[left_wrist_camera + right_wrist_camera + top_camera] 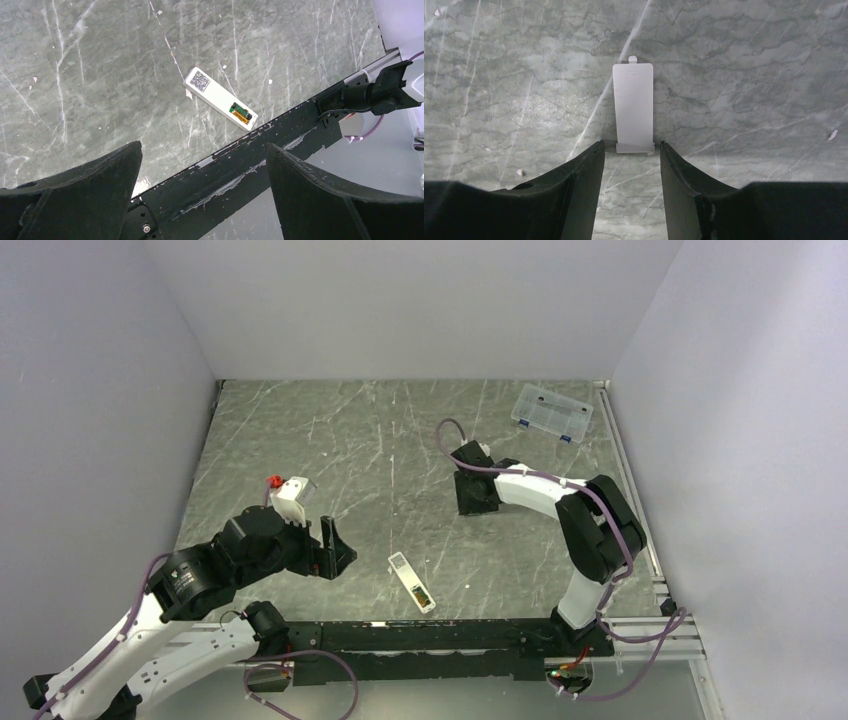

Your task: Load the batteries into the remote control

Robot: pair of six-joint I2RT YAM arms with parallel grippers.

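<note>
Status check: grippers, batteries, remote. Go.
Left gripper open, empty, near remote control. Right gripper open, tips flanking battery cover, not clamped. Batteries both in recess; cover off. Nothing lying between cover and remote.

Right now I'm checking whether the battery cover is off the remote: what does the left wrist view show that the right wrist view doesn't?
Only the left wrist view: the remote control lying recess-up near the front rail, the green and gold batteries in its open recess, and the left claw wide open above. Only the right wrist view: the flat white cover lying on the table, its near end between the right claw and its parted tips, not gripped. Both: the grey marbled table.
</note>
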